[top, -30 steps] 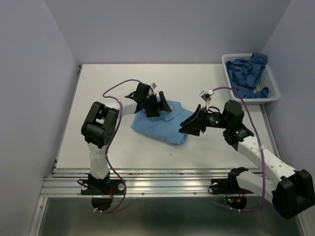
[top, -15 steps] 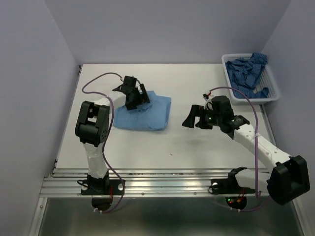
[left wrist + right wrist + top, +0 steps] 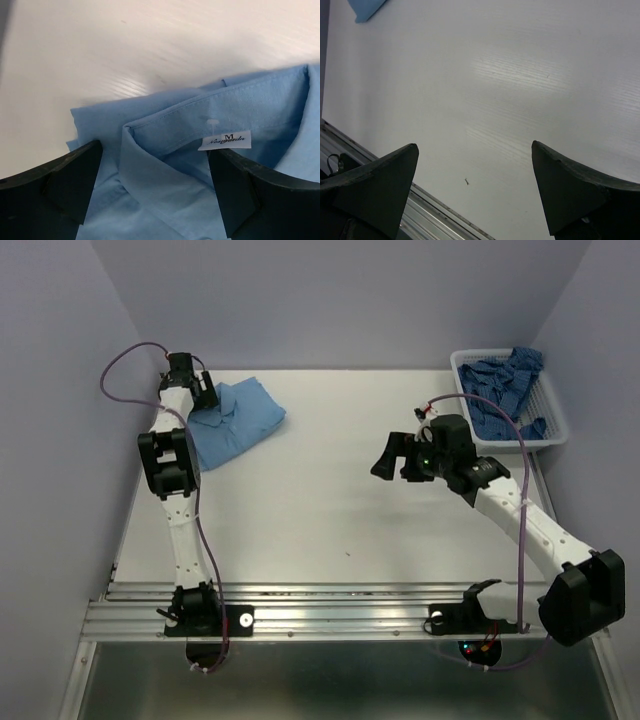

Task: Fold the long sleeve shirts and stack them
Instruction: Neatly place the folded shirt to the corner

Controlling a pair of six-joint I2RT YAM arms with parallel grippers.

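The folded light sky-blue shirt (image 3: 240,422) lies at the table's back left corner. My left gripper (image 3: 200,390) is down on its collar end. In the left wrist view the jaws are wide apart around the collar (image 3: 165,165), which has a white size label (image 3: 225,141), and the left gripper (image 3: 155,195) is open. The darker patterned blue shirt (image 3: 505,385) lies bunched in the white basket (image 3: 548,432) at the back right. My right gripper (image 3: 392,455) hangs open and empty over bare table right of centre; it is also open in the right wrist view (image 3: 475,195).
The table's metal front rail (image 3: 435,215) shows in the right wrist view, and a corner of the light-blue shirt (image 3: 366,7) shows at its top left. Walls stand close behind and left of the shirt.
My left arm has slid the folded light-blue shirt from the table's middle to the back left corner. My right gripper has drawn back to the right and come down lower.
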